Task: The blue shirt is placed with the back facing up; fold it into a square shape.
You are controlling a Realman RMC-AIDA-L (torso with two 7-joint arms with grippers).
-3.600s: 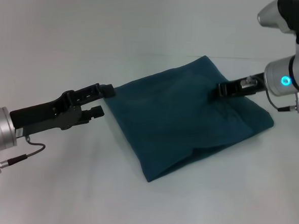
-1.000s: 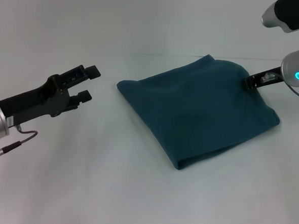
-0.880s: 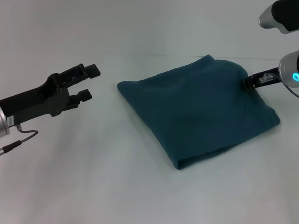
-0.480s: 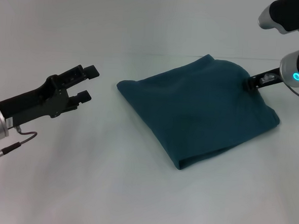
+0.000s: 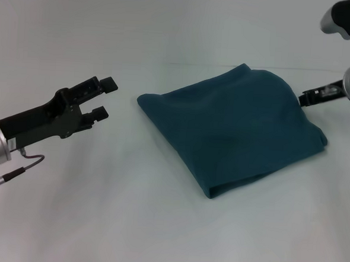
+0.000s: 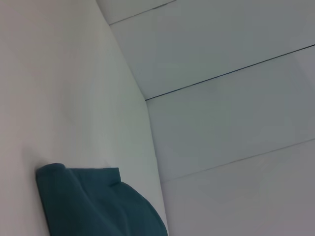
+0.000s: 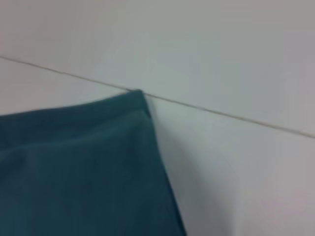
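We see the shirt (image 5: 234,127) lying folded into a rough square on the white table (image 5: 157,225), set cornerwise to us: one corner points at the far wall, one at our left, one toward the near side and one at our right. Its near-left edge runs straight from the left corner to the near corner, where the stacked layers gape a little. The top surface is plain, with soft creases.

Our left gripper (image 5: 103,97) hangs above bare table, well apart from the shirt's left corner, its two fingers spread and holding nothing. Open table lies between it and the cloth, and all along the near side.

Our right gripper (image 5: 305,97) sits just beside the shirt's far-right edge; its dark fingers show, and it is partly open and opening, but we cannot tell whether it touches the cloth.

In the right wrist view the shirt's far corner (image 7: 138,93) meets the seam where table and wall join.
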